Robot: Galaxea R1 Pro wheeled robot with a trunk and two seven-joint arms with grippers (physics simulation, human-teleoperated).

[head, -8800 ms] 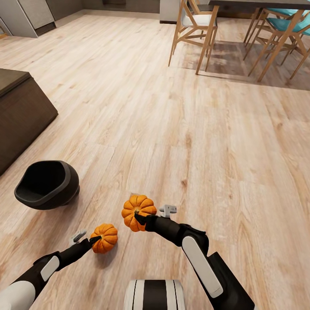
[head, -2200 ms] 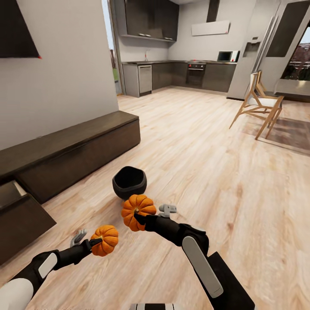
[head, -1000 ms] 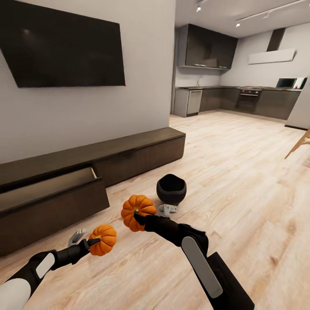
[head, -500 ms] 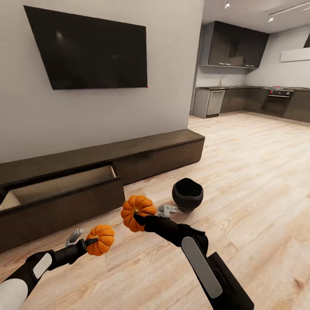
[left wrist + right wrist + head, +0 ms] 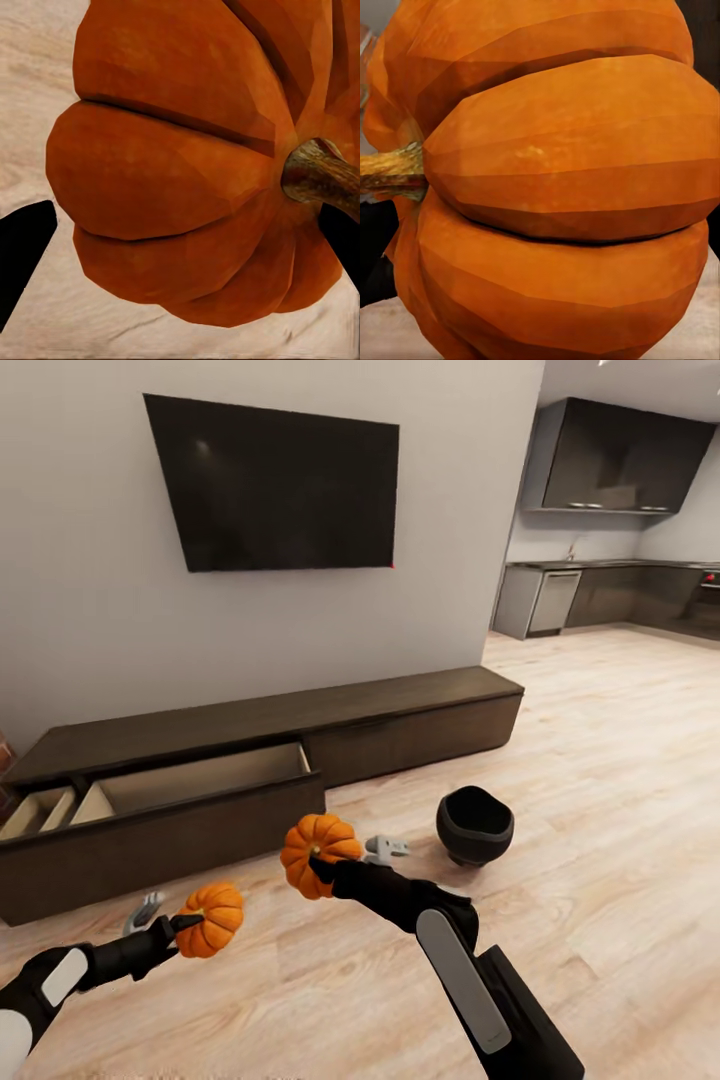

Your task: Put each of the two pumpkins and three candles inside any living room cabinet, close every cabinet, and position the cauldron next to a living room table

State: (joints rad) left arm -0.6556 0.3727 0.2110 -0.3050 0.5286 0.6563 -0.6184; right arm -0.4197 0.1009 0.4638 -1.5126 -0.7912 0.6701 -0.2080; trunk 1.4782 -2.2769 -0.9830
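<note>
Left gripper (image 5: 190, 925) pinched one pumpkin (image 5: 208, 919); right gripper (image 5: 318, 860) pinched the other pumpkin (image 5: 318, 843), both held above the floor (image 5: 600, 780). Cabinet (image 5: 400, 725) stood along the wall, one drawer (image 5: 200, 785) open. Cauldron (image 5: 475, 825) sat on the floor near it.

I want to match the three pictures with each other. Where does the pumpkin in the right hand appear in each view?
Head view: the right hand's pumpkin is low and centre, above the floor.
Right wrist view: the same pumpkin, very close, stem sideways.
Left wrist view: a different pumpkin, the left hand's pumpkin.
Shared landmark: pale wood floor.
</note>
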